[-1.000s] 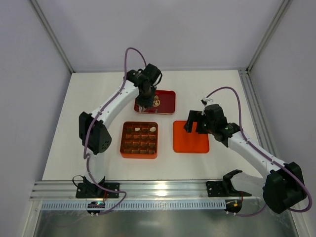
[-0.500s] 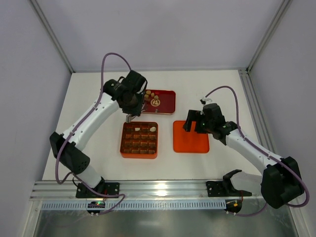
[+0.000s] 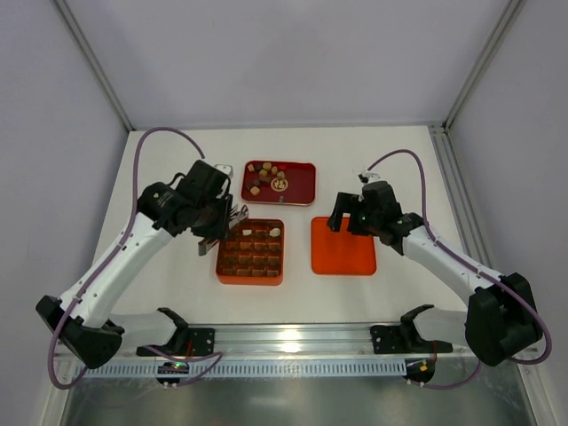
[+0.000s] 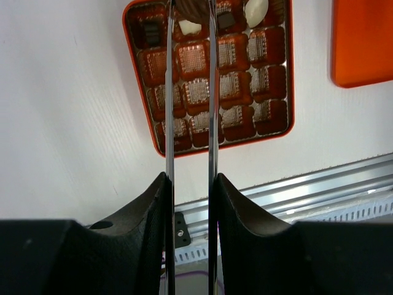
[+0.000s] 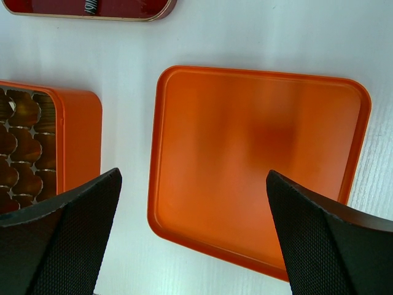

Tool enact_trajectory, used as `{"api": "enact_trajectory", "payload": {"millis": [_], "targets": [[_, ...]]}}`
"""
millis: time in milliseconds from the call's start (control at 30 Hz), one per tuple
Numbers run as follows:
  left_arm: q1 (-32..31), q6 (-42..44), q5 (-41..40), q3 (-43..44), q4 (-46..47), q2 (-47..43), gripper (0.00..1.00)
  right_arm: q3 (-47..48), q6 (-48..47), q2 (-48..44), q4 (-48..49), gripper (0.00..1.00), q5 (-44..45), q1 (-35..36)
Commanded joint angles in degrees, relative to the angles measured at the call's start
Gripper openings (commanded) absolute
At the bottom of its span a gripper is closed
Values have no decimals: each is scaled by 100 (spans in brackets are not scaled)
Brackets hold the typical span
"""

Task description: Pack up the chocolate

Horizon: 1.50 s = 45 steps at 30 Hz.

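The left claw [image 3: 229, 227] pinches a brown chocolate [image 4: 191, 7] between its long thin blades, which are drawn in partway around it. Right under the tips sits the far-left corner of the orange box [image 3: 249, 279]. A cream piece [image 3: 274, 232] lies in a far cell off to the claw's right, and there seems to be another pale piece almost under the tips. The loose chocolates [image 3: 266, 175] wait in the red tray [image 3: 302, 191] beyond the claw. The right claw [image 5: 193, 175] hangs wide open and empty just above the lid [image 3: 343, 253].

To my eye the step is setting this piece into a cell. It should go well if the tips line up over an empty cell, not the one with the pale piece. They should come straight down between the dividers and release low, so the piece does not bounce out.

The overhead view shows both arms, the tray and the bare surface around the box. It hides the held piece behind the wrist. Only the left wrist view shows the grip and which cell lies below.
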Motion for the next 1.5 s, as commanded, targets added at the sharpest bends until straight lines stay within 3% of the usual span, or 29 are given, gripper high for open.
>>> {"api": "enact_trajectory", "payload": {"millis": [0,400,1467], "targets": [[31,-113,48,-383,-93,-532,34,255,97,104,236,100,114,-21],[31,-412,-31,-1438,-6,-1228,34,220,132,139,236,100,79,-21],[31,-386,-338,-1737,399,-991,39,246,105,192,192,100,18,-12]]}}
